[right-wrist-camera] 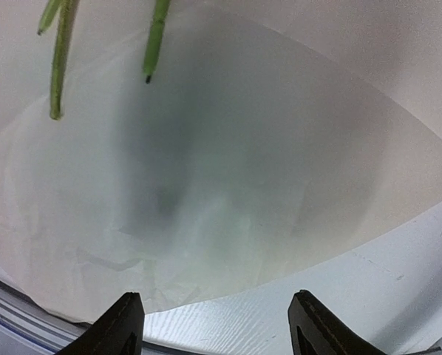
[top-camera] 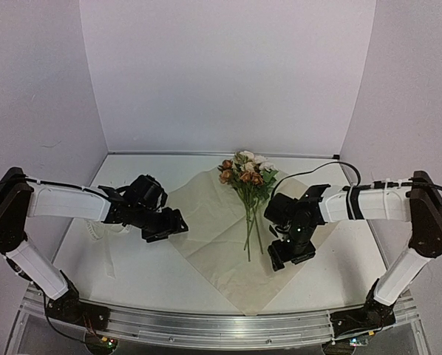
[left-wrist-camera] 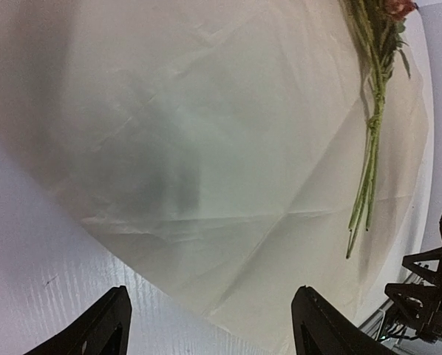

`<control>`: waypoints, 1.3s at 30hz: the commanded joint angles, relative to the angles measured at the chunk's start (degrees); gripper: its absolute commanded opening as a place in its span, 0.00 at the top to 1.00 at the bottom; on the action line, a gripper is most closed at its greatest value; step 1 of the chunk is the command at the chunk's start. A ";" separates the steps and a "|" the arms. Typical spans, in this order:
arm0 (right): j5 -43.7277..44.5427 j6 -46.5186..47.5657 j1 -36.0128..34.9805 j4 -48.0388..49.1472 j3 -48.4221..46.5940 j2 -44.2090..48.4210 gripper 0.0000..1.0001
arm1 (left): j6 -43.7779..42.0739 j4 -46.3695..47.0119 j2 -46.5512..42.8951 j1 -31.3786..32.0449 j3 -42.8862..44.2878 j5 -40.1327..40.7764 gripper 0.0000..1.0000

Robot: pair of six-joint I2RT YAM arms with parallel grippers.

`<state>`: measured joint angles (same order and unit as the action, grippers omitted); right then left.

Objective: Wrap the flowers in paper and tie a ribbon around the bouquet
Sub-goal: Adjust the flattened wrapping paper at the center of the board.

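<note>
Looking over the table [top-camera: 132, 274], we are watching a job that is only just getting going: the paper [top-camera: 210, 222] is lying flat and unfolded, turned like a diamond, and the flowers [top-camera: 248, 177] are resting loose on top of it, heads sitting at the far corner and thin green stems running down toward the middle. No edge is lifting and no fold is starting. The left hand [left-wrist-camera: 217, 329] is hanging at the sheet's left edge with its fingers spread wide and nothing between them. The right hand [right-wrist-camera: 217, 325] is hovering over the sheet's right part, just beside the stem ends, equally wide and equally empty. So the laying-out is looking done, while the whole wrap is waiting: bringing the paper's sides in around the stems, forming the cone, then tying. As for the ribbon, I am not managing to pick it out for certain in any view, so that last step is looking a long way off.
</note>
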<state>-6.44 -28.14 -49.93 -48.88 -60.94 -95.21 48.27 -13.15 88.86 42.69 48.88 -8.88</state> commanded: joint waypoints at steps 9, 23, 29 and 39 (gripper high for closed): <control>1.69 1.55 -0.18 2.51 3.20 2.59 0.30 | 24.97 17.85 0.36 1.47 -13.69 -7.05 0.25; 3.67 1.47 -0.17 5.73 5.09 7.12 0.29 | 38.94 22.77 3.86 5.49 -14.89 -0.30 0.46; 2.04 2.99 -0.24 5.75 3.82 7.30 0.29 | 38.26 26.15 5.15 5.48 -14.47 0.47 0.58; 1.15 4.53 -0.22 5.24 3.58 7.70 0.29 | 38.82 29.62 5.47 5.43 -14.43 0.69 0.90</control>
<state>-4.58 -25.12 -49.93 -43.33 -55.29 -89.41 87.15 14.48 94.91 48.01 34.24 -9.69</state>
